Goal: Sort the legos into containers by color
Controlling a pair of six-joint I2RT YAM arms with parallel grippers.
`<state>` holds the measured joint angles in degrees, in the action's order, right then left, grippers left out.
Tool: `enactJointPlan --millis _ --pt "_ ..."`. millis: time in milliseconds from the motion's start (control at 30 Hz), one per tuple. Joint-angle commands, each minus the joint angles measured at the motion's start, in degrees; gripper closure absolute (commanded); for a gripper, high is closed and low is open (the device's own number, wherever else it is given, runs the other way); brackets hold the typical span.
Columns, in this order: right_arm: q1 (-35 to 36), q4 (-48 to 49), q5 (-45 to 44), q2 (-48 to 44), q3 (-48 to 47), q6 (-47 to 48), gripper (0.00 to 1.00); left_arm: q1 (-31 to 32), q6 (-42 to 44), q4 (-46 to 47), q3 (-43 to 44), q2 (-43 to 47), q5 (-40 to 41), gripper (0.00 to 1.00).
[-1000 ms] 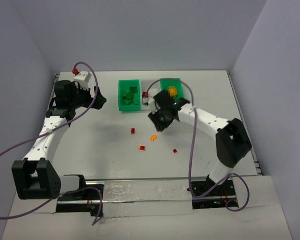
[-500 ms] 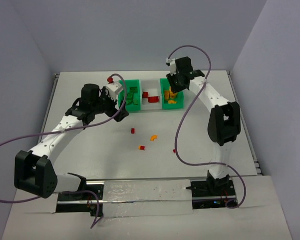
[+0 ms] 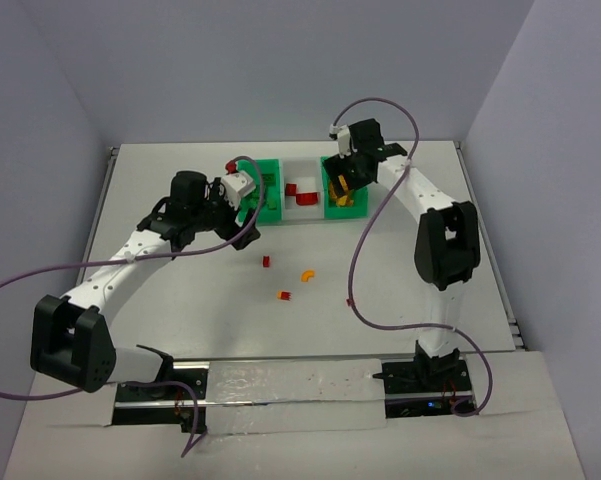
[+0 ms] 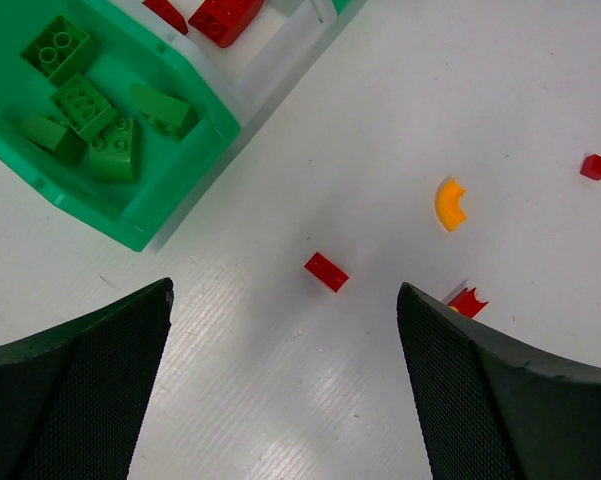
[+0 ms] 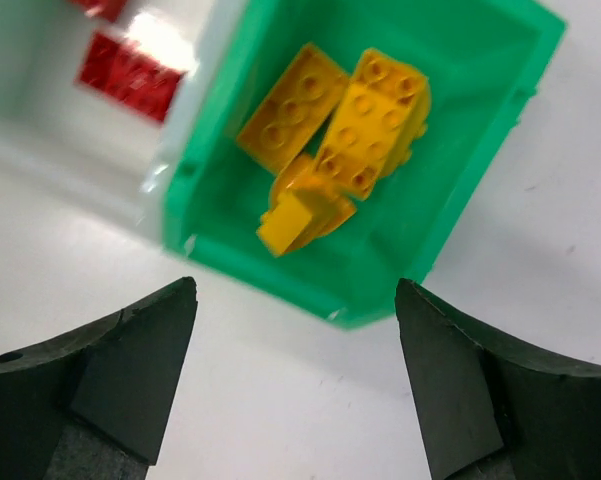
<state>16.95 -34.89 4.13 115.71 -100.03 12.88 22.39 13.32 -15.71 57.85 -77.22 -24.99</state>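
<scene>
Three containers stand in a row at the back: a left green bin (image 3: pixel 263 192) (image 4: pixel 130 200) with green bricks (image 4: pixel 85 105), a white middle bin (image 3: pixel 302 193) with red pieces (image 4: pixel 220 15), and a right green bin (image 3: pixel 332 200) (image 5: pixel 460 180) with yellow bricks (image 5: pixel 330 125). My right gripper (image 3: pixel 342 185) (image 5: pixel 295 290) hangs open just over that right bin, nothing between its fingers. The left gripper (image 3: pixel 248 222) (image 4: pixel 285 295) is open above the table near the left bin. Loose legos lie below it: a red brick (image 3: pixel 266 262) (image 4: pixel 326 271), an orange half-disc (image 3: pixel 307 273) (image 4: pixel 449 203) and a red-and-yellow piece (image 3: pixel 283 295) (image 4: pixel 467 301).
A tiny red bit (image 3: pixel 349 301) (image 4: pixel 595 166) lies right of the other loose pieces. Purple cables loop off both arms over the table. Walls close in the table on the left, back and right.
The right arm swung from mid-table up over the right green bin and its jaws opened. The left arm moved right, from the far left towards the left green bin.
</scene>
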Motion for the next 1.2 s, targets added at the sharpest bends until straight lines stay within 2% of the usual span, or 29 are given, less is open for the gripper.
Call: enactJointPlan --millis 0,67,167,300,467,667,1167 --pt "0.77 -1.68 9.05 -10.09 3.75 5.16 0.13 -0.41 0.53 -0.46 -0.1 2.54 -3.1 0.02" --pt "2.0 -3.33 12.26 -14.54 7.92 7.47 0.14 -2.19 -1.04 -0.46 0.2 3.6 -6.59 0.02" --pt "7.72 -5.64 15.2 -20.02 15.23 10.69 0.16 -10.06 -6.06 0.46 1.41 4.0 -17.87 0.05" --pt "15.15 -4.26 17.6 -25.29 25.64 10.92 0.22 -12.39 -5.94 -0.72 1.81 4.46 -18.07 0.07" --pt "23.58 -1.17 20.91 -24.87 31.11 10.41 0.31 -13.23 -5.39 -1.92 0.86 5.46 -18.99 0.07" --pt "27.25 1.18 20.56 -20.25 31.89 10.31 0.38 -13.34 -4.59 -2.46 0.65 6.17 -18.9 0.07" --pt "30.19 2.58 18.89 -17.28 29.66 7.86 0.38 -13.4 -2.66 -2.24 -1.78 6.68 -18.4 0.09"
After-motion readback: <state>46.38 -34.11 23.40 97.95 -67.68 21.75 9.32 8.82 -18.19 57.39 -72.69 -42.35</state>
